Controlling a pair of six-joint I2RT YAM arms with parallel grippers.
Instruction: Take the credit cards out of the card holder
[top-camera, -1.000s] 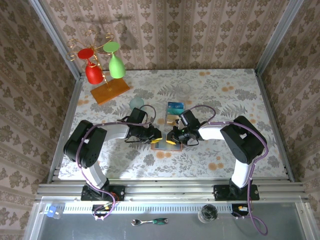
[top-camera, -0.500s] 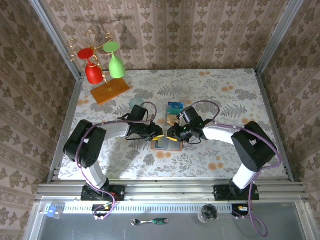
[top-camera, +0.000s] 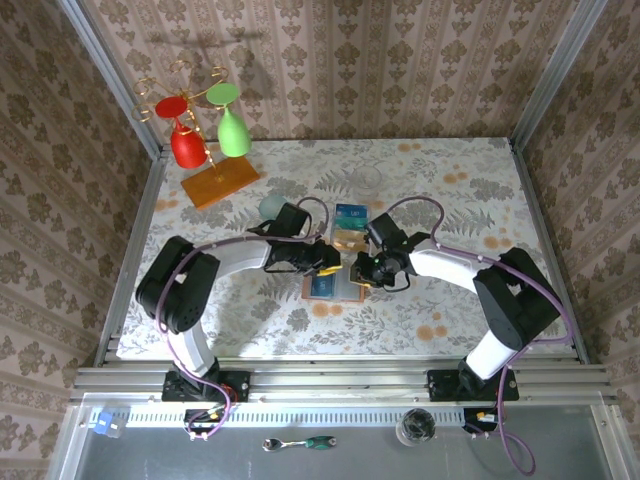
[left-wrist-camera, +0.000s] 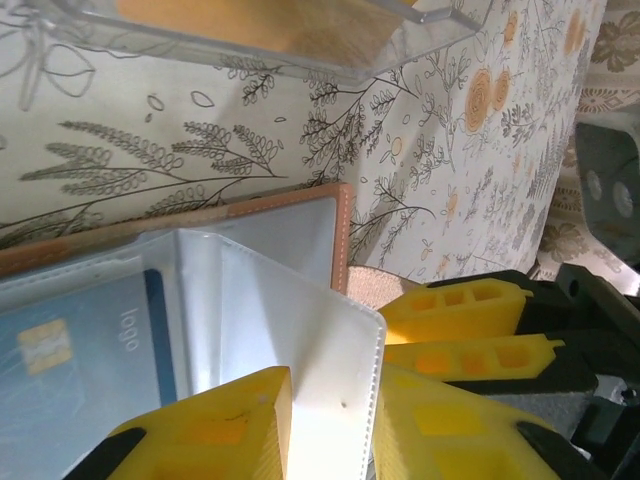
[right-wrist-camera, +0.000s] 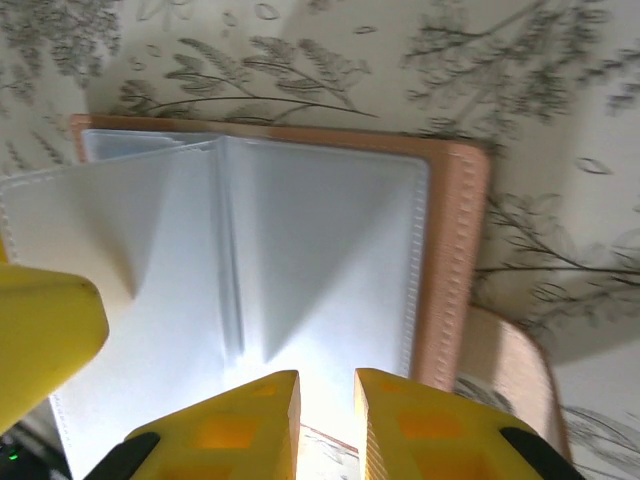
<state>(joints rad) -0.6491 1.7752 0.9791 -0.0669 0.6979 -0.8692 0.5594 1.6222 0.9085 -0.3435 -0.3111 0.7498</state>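
The brown card holder (top-camera: 330, 288) lies open on the table between both grippers. Its clear sleeves (right-wrist-camera: 300, 230) fan up from the brown border (right-wrist-camera: 450, 260). My left gripper (left-wrist-camera: 330, 385) is partly open around a raised sleeve leaf (left-wrist-camera: 300, 330). A blue credit card (left-wrist-camera: 80, 340) with a chip sits in a pocket to its left. My right gripper (right-wrist-camera: 325, 385) hovers over the sleeves' edge, jaws a narrow gap apart and pinching nothing; its fingers (left-wrist-camera: 470, 330) face the left gripper (top-camera: 333, 268). Behind the holder, a teal credit card (top-camera: 350, 212) and a tan one (top-camera: 346, 238) lie in a clear box.
The clear plastic box (left-wrist-camera: 250, 40) stands just beyond the holder. A wire rack on an orange wooden base (top-camera: 220, 183) holds a red glass (top-camera: 187, 145) and a green glass (top-camera: 232, 130) at the back left. A clear glass (top-camera: 368, 180) stands mid-back.
Both grippers have shifted a little to the right over the holder. The right arm's elbow has swung out to the right and its jaws have parted slightly.
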